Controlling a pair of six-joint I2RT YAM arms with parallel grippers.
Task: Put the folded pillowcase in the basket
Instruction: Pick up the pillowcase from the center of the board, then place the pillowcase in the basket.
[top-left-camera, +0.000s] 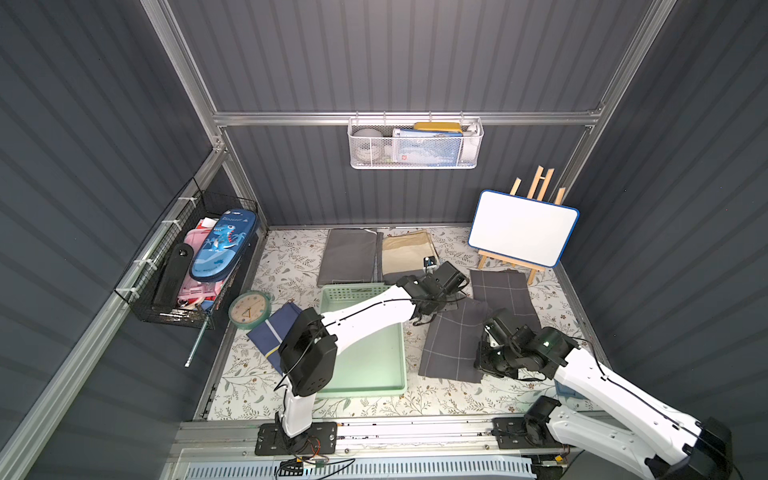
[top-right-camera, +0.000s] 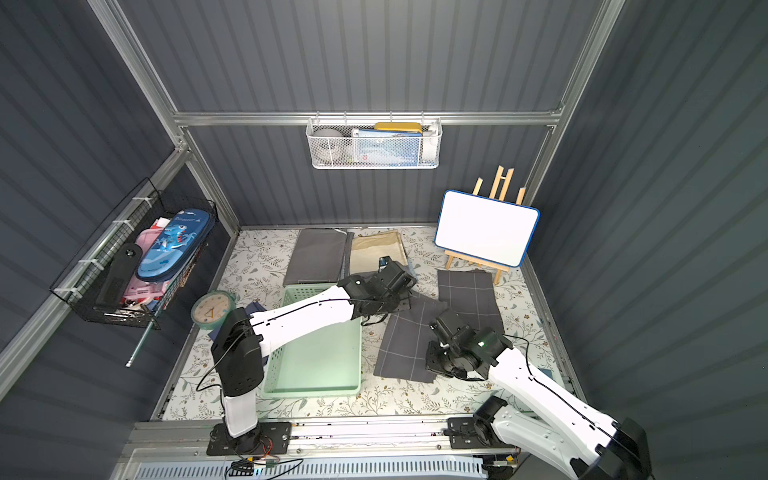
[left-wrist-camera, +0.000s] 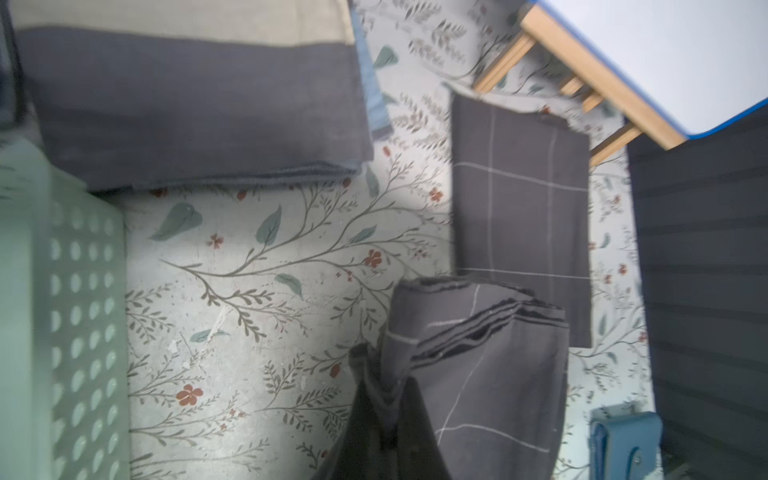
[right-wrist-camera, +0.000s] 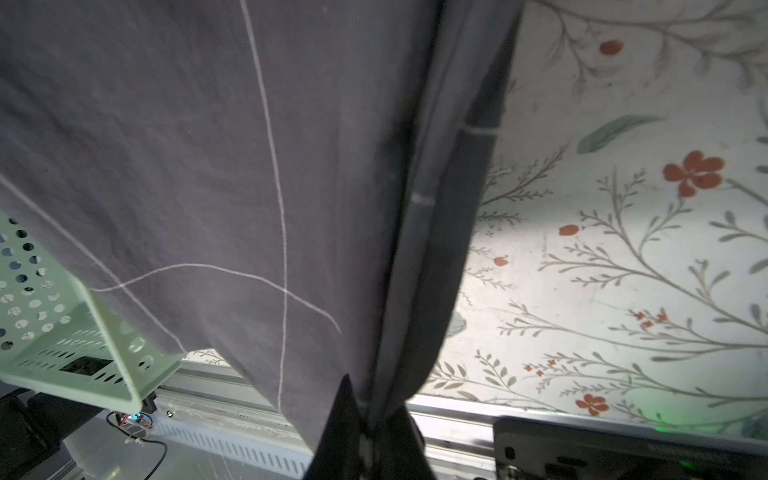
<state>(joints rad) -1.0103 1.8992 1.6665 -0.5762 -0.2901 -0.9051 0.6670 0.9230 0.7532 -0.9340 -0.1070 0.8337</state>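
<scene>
The folded pillowcase (top-left-camera: 453, 345) (top-right-camera: 405, 345) is dark grey with thin white grid lines and sits just right of the basket. The basket (top-left-camera: 365, 374) (top-right-camera: 316, 365) is a shallow mint-green tray with perforated walls, and nothing shows inside it. My left gripper (top-left-camera: 436, 309) (left-wrist-camera: 386, 386) is shut on the pillowcase's far end (left-wrist-camera: 490, 374). At the near end, my right gripper (top-left-camera: 486, 361) (right-wrist-camera: 374, 399) is shut on the cloth (right-wrist-camera: 208, 166), which hangs from the jaws. A basket corner (right-wrist-camera: 62, 332) shows past the cloth's edge.
A second grid-patterned cloth (top-left-camera: 505, 295) lies by the whiteboard easel (top-left-camera: 523, 228). Folded grey (top-left-camera: 349, 255) and beige (top-left-camera: 409, 251) cloths lie behind the basket. A navy cloth (top-left-camera: 274, 332) and a clock (top-left-camera: 249, 309) are to its left. A black wire basket (top-left-camera: 187, 270) hangs on the left wall.
</scene>
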